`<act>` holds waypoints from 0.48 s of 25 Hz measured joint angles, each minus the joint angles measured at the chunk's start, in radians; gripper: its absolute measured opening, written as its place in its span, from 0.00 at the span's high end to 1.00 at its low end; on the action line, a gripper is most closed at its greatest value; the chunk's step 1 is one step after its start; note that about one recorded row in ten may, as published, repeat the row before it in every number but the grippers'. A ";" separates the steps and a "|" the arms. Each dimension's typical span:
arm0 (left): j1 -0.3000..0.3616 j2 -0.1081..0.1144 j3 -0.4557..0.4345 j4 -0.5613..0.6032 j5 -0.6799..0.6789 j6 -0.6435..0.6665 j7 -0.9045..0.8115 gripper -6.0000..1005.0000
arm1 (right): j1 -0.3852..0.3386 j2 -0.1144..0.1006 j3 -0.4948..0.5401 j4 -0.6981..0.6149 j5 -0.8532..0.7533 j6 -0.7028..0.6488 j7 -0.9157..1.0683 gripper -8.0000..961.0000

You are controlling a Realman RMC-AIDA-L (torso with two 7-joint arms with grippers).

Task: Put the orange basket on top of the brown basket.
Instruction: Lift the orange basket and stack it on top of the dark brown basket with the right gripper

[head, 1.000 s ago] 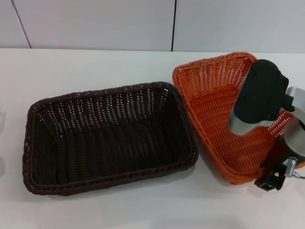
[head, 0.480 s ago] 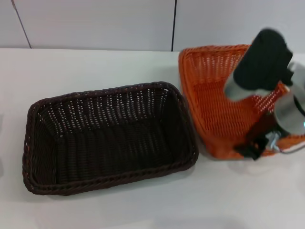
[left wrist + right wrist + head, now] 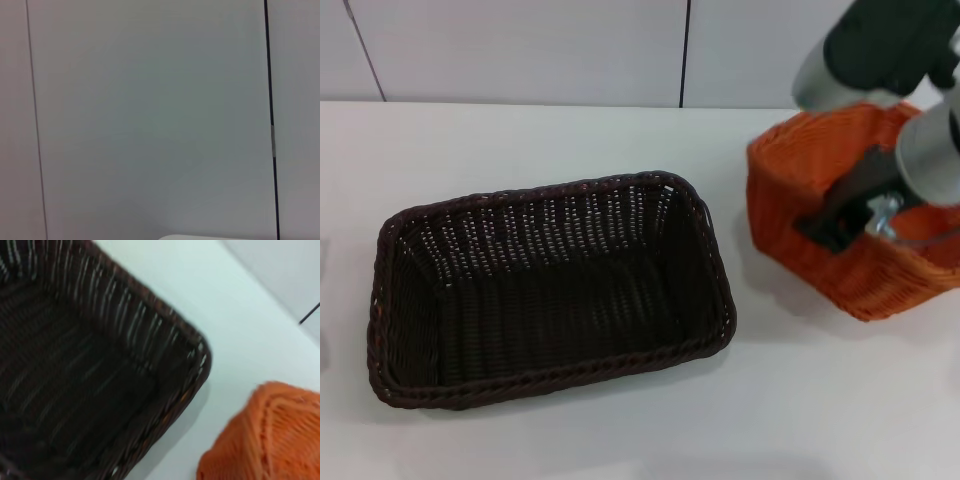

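Observation:
The orange basket (image 3: 798, 190) hangs tilted above the table at the far right of the head view, off the surface. My right gripper (image 3: 837, 222) is shut on its near rim, with the arm reaching down from above. A corner of the orange basket (image 3: 270, 440) also shows in the right wrist view. The brown basket (image 3: 570, 215) rests empty on the table at centre-left, a gap apart from the orange one. The right wrist view also looks into the brown basket (image 3: 100, 365) from above. My left gripper is out of view.
The white table (image 3: 520, 130) runs back to a pale panelled wall (image 3: 520, 50). The left wrist view shows only that wall (image 3: 150, 110) and a sliver of the table edge (image 3: 210, 237).
The right arm has raised the orange basket off the table and carried it up and to the right, tipping it. The brown basket has stayed in place.

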 joint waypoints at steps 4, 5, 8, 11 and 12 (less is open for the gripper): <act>-0.001 0.000 0.000 0.000 0.000 0.000 -0.002 0.18 | 0.044 -0.005 0.029 0.041 -0.013 0.021 0.002 0.83; -0.001 0.000 0.000 0.000 0.000 0.000 -0.003 0.18 | 0.056 -0.006 0.035 0.049 -0.018 0.023 -0.001 0.83; -0.002 0.000 0.003 0.000 0.000 -0.003 -0.004 0.18 | 0.090 -0.007 0.033 0.062 -0.026 0.031 -0.028 0.83; -0.001 -0.001 0.007 0.001 -0.001 -0.005 -0.004 0.18 | 0.122 -0.007 0.004 0.073 -0.035 0.035 -0.097 0.83; -0.001 -0.002 0.008 0.001 -0.001 -0.005 -0.004 0.18 | 0.131 -0.007 -0.013 0.075 -0.043 0.035 -0.121 0.83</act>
